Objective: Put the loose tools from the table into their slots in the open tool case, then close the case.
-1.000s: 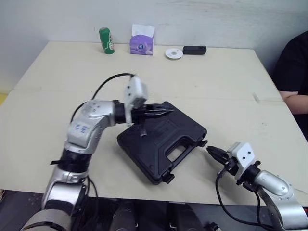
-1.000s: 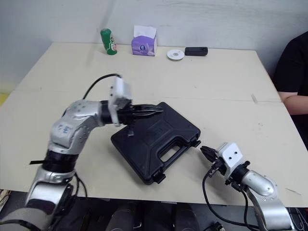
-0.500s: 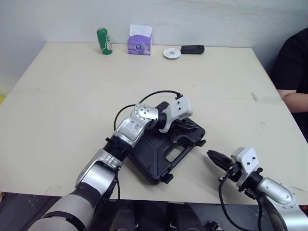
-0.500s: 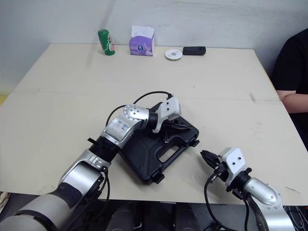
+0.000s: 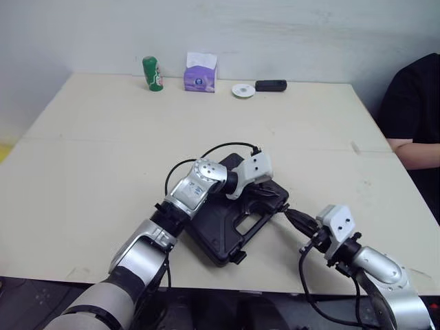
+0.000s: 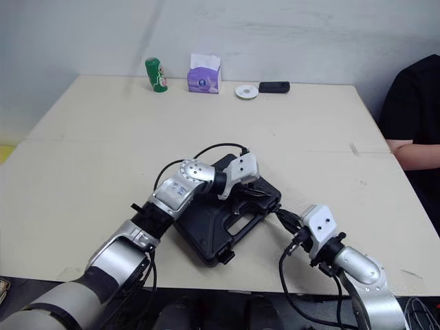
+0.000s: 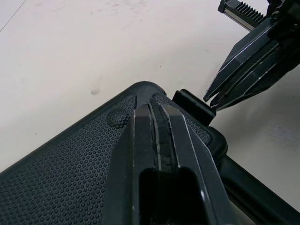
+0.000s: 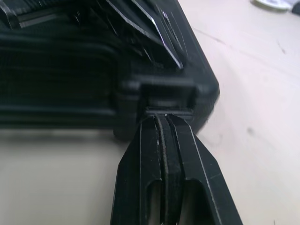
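Note:
The black tool case (image 5: 213, 234) lies with its lid down on the table's near middle, handle toward the front right. My left gripper (image 5: 265, 196) is shut, its tips pressing on the lid's dimpled corner (image 7: 117, 140) just behind a latch (image 7: 192, 105). My right gripper (image 5: 288, 214) is shut too, empty, and its tip touches that same latch (image 8: 166, 91) from the front right. In the left wrist view the right gripper (image 7: 212, 101) points at the latch. No loose tools are in sight on the table.
Along the far edge stand a green can (image 5: 152, 73), a purple tissue box (image 5: 200, 71), a white disc (image 5: 243, 90) and a small black device (image 5: 271, 85). A person in black (image 5: 412, 124) sits at the right edge. A second latch (image 5: 237, 257) sticks out at the case's front.
My left gripper swung across the lid from its far left corner to the latch side. My right gripper moved slightly from beside the latch to touch it. The camera also shifted.

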`<action>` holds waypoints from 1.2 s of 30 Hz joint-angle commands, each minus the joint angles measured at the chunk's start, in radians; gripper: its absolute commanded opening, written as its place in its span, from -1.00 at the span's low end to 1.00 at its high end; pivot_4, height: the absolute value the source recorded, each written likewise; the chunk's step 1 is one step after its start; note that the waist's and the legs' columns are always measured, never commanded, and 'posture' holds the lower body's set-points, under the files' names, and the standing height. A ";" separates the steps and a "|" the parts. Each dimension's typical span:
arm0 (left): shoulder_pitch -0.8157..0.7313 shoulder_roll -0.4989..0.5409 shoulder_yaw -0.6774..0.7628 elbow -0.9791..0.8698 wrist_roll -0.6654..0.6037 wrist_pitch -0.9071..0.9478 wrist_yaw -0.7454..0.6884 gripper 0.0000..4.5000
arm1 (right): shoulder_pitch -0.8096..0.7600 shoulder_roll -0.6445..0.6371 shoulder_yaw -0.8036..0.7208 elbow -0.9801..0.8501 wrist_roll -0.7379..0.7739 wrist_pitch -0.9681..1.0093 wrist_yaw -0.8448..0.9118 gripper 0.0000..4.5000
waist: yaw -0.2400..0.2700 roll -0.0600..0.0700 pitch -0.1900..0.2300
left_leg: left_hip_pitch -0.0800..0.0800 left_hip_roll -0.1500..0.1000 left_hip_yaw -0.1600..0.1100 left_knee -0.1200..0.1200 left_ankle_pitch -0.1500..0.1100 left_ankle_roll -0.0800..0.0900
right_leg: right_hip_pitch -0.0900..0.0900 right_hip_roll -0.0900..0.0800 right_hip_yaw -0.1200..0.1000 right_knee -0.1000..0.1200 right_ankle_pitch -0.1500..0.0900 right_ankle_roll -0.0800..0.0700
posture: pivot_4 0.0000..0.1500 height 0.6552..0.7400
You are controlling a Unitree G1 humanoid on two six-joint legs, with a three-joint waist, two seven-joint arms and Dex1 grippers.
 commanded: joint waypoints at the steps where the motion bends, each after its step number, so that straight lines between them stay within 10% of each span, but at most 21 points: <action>1: 0.066 0.018 -0.081 0.129 0.105 0.050 0.016 -1.00 | -0.026 0.000 0.001 0.006 0.000 0.005 -0.001 -0.98 | 0.000 -0.002 -0.003 | 0.000 0.000 0.000 0.000 0.000 0.000 | 0.000 0.000 0.000 0.000 0.000 0.000 | 1.00 1.00; 36: 0.079 0.054 -0.082 0.125 0.114 0.037 0.005 -1.00 | -0.060 0.003 0.032 0.084 0.010 0.019 0.044 -0.98 | -0.002 0.002 -0.010 | 0.000 0.001 0.002 -0.017 0.000 -0.003 | 0.000 -0.001 0.001 -0.021 0.001 -0.011 | 1.00 1.00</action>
